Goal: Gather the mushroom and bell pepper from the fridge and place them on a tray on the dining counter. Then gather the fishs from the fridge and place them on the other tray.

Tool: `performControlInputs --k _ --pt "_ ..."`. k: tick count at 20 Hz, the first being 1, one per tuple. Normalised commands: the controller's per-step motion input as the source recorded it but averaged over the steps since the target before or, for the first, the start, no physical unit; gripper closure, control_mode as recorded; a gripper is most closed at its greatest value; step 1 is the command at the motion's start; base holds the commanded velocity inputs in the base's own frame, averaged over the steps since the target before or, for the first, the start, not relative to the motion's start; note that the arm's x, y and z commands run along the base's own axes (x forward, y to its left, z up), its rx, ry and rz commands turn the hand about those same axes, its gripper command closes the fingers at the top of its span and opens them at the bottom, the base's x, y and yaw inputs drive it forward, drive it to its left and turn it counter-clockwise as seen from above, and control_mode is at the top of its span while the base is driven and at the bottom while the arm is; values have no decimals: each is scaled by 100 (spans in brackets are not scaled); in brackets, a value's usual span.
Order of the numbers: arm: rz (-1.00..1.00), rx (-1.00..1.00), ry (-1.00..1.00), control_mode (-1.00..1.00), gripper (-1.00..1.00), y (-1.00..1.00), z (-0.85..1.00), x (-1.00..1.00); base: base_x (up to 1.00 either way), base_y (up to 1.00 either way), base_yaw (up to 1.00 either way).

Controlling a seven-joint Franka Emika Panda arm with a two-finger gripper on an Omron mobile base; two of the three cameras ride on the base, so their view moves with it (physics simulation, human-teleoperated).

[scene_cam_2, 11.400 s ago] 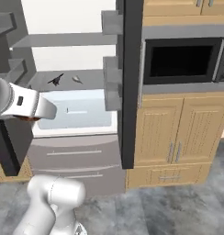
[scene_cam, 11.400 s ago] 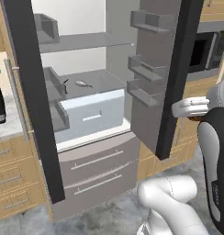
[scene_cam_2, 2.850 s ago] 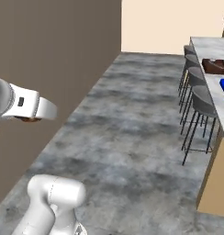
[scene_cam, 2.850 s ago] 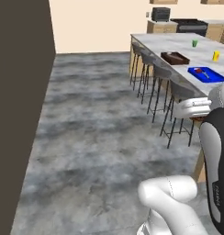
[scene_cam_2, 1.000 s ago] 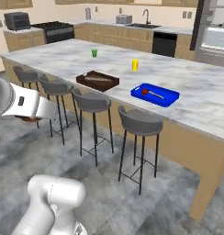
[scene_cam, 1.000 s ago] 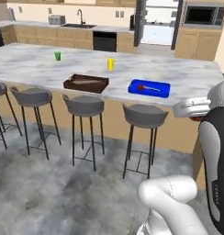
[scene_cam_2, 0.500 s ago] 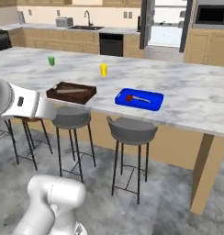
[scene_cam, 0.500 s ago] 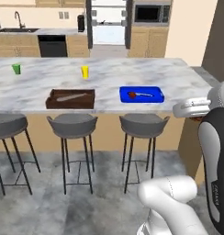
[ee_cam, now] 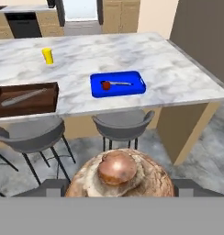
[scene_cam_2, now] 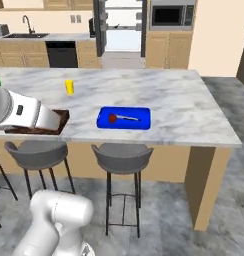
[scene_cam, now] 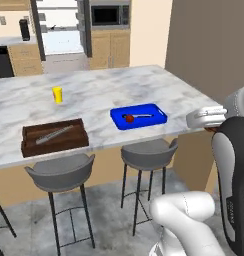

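Even, soft light fills the room with no single source apparent, and the marbled table (scene_cam: 144, 90) reads bright without glare. Shadows are faint, only a dim patch beneath the stools (scene_cam_2: 121, 152) on the grey floor. Everything looks slightly soft and low in detail, with no edge distortion.

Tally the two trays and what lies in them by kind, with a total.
Trays: 2, the blue tray and the brown tray
Red bell pepper: 1
Slim grey pieces: 2, one in each tray
Total: 5
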Motion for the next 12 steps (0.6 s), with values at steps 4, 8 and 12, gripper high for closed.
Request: performControlInputs --k 4,8,12 --pt "0 0 0 100 100 0 0 0 79 2 -22" --pt "0 0 0 100 100 0 0 0 71 11 -8" --pt "0 0 0 100 100 0 0 0 29 19 -1"
